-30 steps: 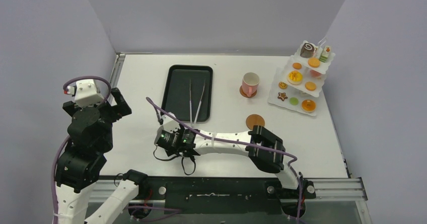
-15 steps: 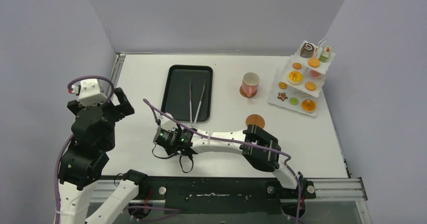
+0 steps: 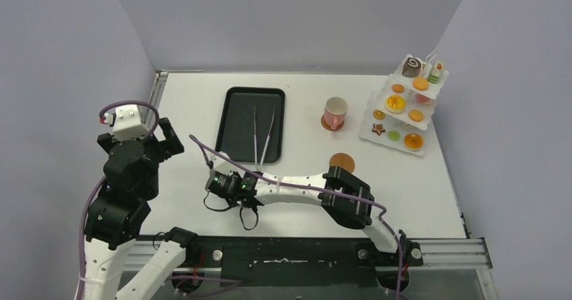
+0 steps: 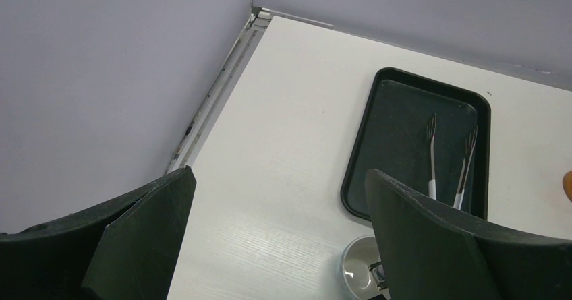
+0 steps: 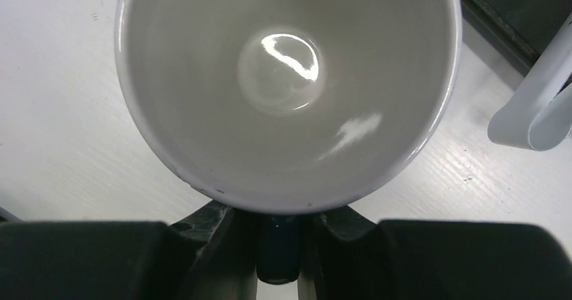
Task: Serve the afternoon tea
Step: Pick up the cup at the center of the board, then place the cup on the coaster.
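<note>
One blue cup [image 5: 283,91] gripped low in the overhead view, just below the black tray [image 3: 236,121]: handle [image 5: 276,265] pinched between the right gripper's [image 5: 276,243] fingers, likely for carrying to the bare coaster [image 3: 342,162] right of centre. Left gripper [image 4: 276,178] at left, fingers spread wide, empty. Pink cup [image 3: 335,111] seated on its own coaster [image 3: 326,127].

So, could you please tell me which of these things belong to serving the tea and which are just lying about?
For the job: pink cup, dark-handled cup, pastries on the tiered stand, likely the empty coaster.
Likely for the job too: black tray, metal tongs.
</note>
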`<action>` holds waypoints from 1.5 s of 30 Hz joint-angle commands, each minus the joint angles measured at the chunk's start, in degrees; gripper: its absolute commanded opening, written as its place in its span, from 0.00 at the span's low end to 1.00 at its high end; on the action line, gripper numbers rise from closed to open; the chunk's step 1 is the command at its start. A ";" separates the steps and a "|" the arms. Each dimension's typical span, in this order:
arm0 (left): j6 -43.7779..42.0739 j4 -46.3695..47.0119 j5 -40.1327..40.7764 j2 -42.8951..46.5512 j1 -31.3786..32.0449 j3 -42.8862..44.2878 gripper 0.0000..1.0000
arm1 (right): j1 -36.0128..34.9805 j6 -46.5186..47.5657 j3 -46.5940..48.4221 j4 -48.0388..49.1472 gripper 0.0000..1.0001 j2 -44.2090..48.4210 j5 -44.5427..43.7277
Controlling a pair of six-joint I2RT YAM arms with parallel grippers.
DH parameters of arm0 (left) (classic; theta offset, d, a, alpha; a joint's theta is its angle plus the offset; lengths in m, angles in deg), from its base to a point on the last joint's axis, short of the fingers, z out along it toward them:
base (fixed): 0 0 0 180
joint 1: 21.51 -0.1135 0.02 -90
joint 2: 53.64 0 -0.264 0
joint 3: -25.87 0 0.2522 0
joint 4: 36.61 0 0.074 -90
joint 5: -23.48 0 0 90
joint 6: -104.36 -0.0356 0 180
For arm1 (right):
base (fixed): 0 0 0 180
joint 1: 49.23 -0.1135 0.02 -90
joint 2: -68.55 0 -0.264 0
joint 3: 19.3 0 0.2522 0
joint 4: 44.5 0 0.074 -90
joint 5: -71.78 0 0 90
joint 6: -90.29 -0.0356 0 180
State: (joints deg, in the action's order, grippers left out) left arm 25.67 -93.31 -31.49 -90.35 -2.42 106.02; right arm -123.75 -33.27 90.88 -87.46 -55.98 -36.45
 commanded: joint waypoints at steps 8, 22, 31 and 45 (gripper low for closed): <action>-0.87 4.97 -1.46 -0.71 0.42 -1.64 0.97 | 0.02 4.75 -6.14 9.09 0.00 9.73 -1.88; -0.39 8.70 -16.00 -1.45 0.38 -4.81 0.97 | 0.07 3.69 -21.46 9.69 0.00 28.11 -4.90; 0.83 12.23 -23.36 -1.32 0.42 -8.87 0.97 | -0.03 -0.27 -31.07 5.73 0.00 40.95 -10.29; 0.41 16.20 -31.62 -4.32 0.33 -16.99 0.97 | 7.69 -4.35 -41.84 -2.36 0.00 54.02 -20.53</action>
State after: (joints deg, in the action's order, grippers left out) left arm 26.81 -81.34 -59.58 -93.80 -2.31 88.27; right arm -120.30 -35.92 51.10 -90.41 -6.38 -50.33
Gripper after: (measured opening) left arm 0.973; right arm 0.204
